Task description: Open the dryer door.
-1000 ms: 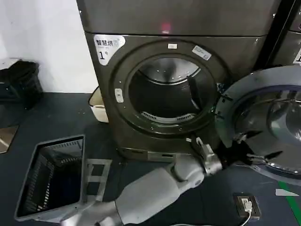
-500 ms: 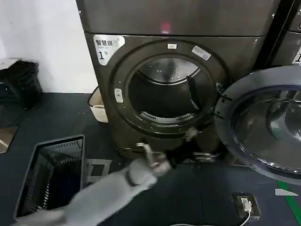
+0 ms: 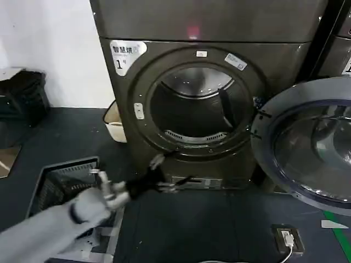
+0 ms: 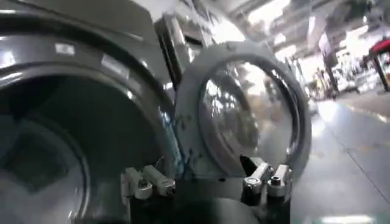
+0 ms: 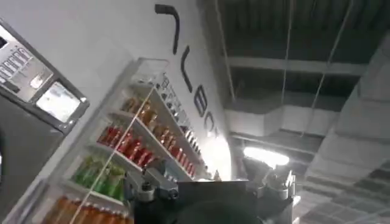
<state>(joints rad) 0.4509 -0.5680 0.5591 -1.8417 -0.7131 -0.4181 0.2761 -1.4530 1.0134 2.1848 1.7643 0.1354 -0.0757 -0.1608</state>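
The dryer door [image 3: 312, 143] stands wide open on the right of the dryer [image 3: 197, 104] — my left claw [image 3: 164, 174] (fingers spread, holding nothing) hangs low before the drum opening.

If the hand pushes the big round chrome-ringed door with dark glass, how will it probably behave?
The round chrome-ringed dryer door is already swung wide open on the bronze-grey dryer, so a push would probably swing it on its hinge rather than slide or tip it. Its wide metal ring and glass bowl suggest a stiff, fairly heavy door. The shiny chrome may be slippery for the left hand.
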